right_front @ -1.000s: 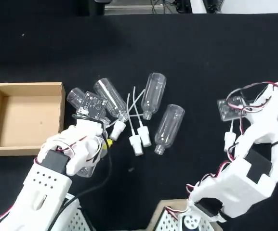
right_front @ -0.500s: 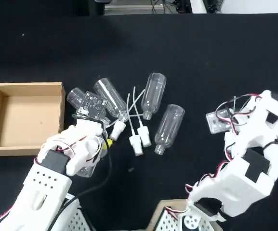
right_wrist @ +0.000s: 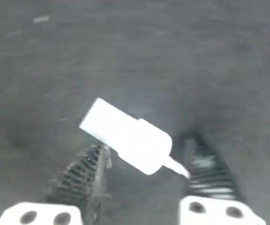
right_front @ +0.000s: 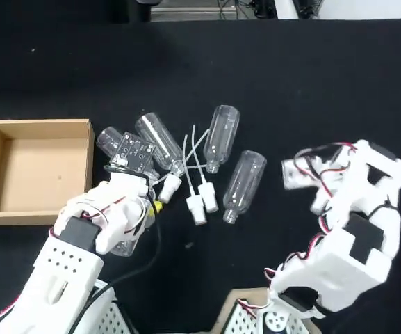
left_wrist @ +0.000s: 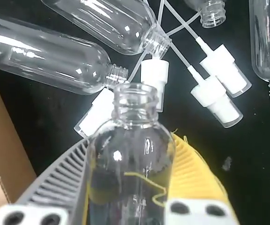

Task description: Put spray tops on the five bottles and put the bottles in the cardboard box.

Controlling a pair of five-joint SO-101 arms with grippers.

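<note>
**Light, slippery parts: one bottle in hand, one top being grasped**

Nearest the arms, the left gripper [left_wrist: 130, 140] is clamped around a held bottle [left_wrist: 130, 161], gripped across its body with the open neck pointing away. The right gripper [right_wrist: 144, 150] is closing around a spray top [right_wrist: 125, 133] that lies on the table [right_front: 325, 83].

The bottles are judged to be light, thin, clear plastic. They are smooth and round, so they are likely to roll or slip, and are best taken across the mid-body with modest pressure. The tops are judged small and light, each with a thin, bendable dip tube. They should be held by the cap, never by the tube.

Just beyond the held bottle, four loose spray tops [left_wrist: 217, 104] are counted, making five with the one being grasped. Farther on, four loose bottles [right_front: 244, 182] lie on their sides, making five bottles in all. One is partly hidden behind the left arm's wrist.

The cardboard box [right_front: 40, 123] stands left of the cluster, and no bottle is seen inside it.
</note>
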